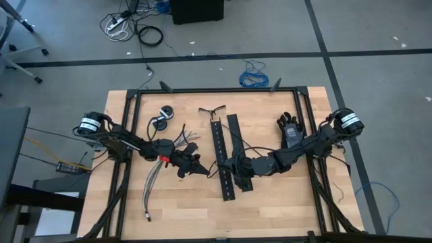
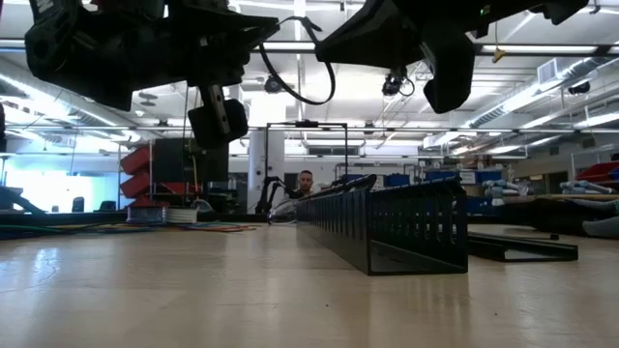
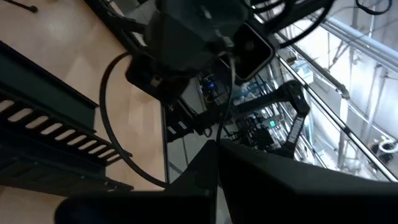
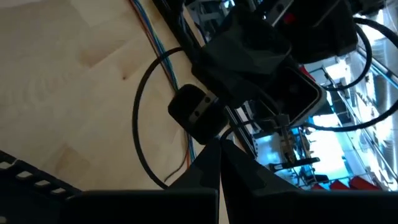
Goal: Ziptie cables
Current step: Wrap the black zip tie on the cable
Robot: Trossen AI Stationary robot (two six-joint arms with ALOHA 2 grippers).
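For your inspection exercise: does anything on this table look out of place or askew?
Yes. The cables lie loose, splaying at one end beside the left gripper. The two black strips sit slightly fanned, not parallel, near the right gripper. A glove lies by itself.

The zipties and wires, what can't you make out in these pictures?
- Zipties: too thin to pick out in the high view.
- Wires: visible from above and in the right wrist view; in the low view they blur into the far tabletop.
- Left gripper and right gripper: whether either holds anything; the right arm overlaps the black strips.
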